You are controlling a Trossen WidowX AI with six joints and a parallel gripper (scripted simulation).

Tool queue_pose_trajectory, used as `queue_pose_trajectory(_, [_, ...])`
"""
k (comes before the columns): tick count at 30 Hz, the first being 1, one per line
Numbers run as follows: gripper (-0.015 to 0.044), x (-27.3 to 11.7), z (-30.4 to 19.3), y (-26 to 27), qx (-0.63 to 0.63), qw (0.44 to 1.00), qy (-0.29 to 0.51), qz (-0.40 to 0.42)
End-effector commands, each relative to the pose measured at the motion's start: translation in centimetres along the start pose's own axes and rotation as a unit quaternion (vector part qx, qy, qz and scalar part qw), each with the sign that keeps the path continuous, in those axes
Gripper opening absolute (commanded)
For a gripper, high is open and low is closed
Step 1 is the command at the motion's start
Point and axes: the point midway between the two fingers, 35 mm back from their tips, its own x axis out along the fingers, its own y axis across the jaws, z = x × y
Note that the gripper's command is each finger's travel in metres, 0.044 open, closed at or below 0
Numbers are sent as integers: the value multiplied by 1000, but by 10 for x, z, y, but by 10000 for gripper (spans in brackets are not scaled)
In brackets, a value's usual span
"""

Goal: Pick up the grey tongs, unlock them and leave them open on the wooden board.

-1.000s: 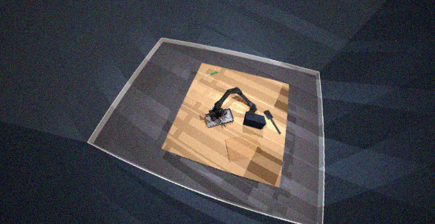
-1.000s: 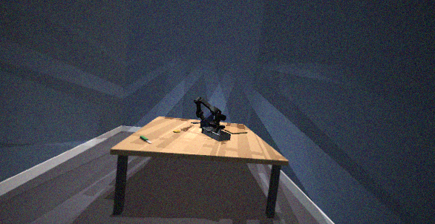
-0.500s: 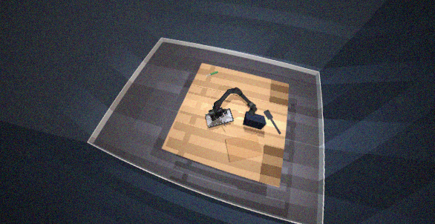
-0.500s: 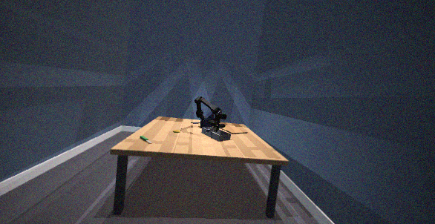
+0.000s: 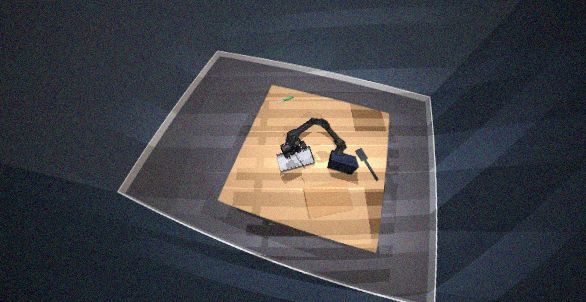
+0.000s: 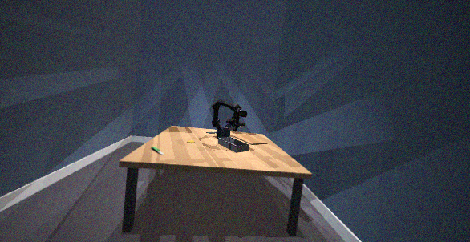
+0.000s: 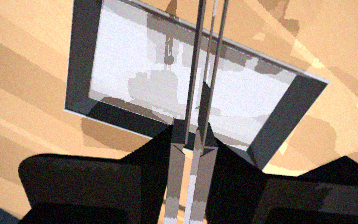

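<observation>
My gripper (image 5: 298,151) (image 7: 193,132) is shut on the grey tongs (image 7: 207,162). The fingers press on the two tong arms from both sides, and the arms lie close together, nearly parallel. They run out past the top of the wrist view, so that end is hidden. The gripper and tongs are raised over the roasting tin (image 5: 287,162) (image 6: 240,147) (image 7: 83,55), whose whole light floor and dark walls show below. The wooden board (image 5: 330,203) (image 6: 252,139) lies flat beyond the tin, on the near side in the top view.
The dark block (image 5: 343,163) (image 6: 223,133) at the arm's base stands beside the tin. A dark spatula (image 5: 370,166) lies behind the base. A green-handled tool (image 5: 288,99) (image 6: 155,149) lies near a table corner. A small yellow thing (image 6: 191,142) lies on the table.
</observation>
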Motion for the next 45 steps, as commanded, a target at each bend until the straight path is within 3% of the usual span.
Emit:
queue_pose_trajectory(1, [-150,-2,0,0,2,1000,1,0])
queue_pose_trajectory(9, [-150,-3,-24,7,-32,999,3,3])
queue_pose_trajectory(33, [-150,-7,-218,13,-294,956,6,6])
queue_pose_trajectory(45, [-150,-11,-256,-2,-352,936,7,11])
